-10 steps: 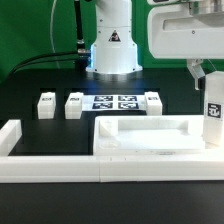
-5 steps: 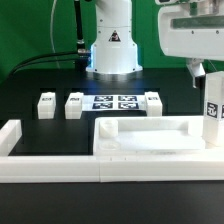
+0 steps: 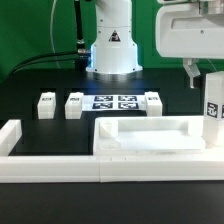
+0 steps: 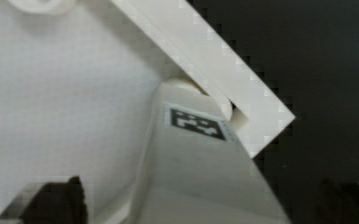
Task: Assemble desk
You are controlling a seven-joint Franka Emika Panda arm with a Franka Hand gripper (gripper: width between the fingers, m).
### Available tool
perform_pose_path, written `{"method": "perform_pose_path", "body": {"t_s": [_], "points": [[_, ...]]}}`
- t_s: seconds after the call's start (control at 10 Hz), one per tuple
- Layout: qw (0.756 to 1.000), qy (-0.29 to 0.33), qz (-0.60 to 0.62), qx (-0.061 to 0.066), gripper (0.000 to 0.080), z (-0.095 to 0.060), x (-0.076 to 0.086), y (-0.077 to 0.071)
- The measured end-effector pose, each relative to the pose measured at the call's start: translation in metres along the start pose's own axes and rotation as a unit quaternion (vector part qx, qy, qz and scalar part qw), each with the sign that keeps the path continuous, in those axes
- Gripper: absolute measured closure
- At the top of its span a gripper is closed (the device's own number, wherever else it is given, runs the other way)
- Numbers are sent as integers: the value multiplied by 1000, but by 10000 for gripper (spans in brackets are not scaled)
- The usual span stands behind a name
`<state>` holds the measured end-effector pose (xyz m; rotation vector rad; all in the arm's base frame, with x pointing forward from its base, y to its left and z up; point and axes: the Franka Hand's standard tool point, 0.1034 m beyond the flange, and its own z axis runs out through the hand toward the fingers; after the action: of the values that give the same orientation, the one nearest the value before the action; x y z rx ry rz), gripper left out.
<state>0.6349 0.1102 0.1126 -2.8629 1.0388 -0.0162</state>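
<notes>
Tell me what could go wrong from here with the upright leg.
1. The open fingers flank the leg; pulling away at a slant could catch it and tip it.
2. The leg stands at the corner of the tabletop, and how well it is seated does not show; if loose, it could fall over.

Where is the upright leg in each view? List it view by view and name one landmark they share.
Exterior view: the upright leg stands at the picture's far right, at the tabletop's right end.
Wrist view: it fills the middle, its tag facing the camera.
Shared landmark: the tabletop corner beside it.
</notes>
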Motion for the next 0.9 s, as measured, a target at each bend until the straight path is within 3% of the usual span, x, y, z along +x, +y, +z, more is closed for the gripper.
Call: {"method": "perform_pose_path", "body": {"t_s": [0.3, 0.5, 0.9], "points": [[987, 3, -161, 0, 150, 2, 0, 2], [961, 10, -275, -12, 150, 1, -3, 5], [900, 10, -436, -15, 150, -1, -5, 0]]}}
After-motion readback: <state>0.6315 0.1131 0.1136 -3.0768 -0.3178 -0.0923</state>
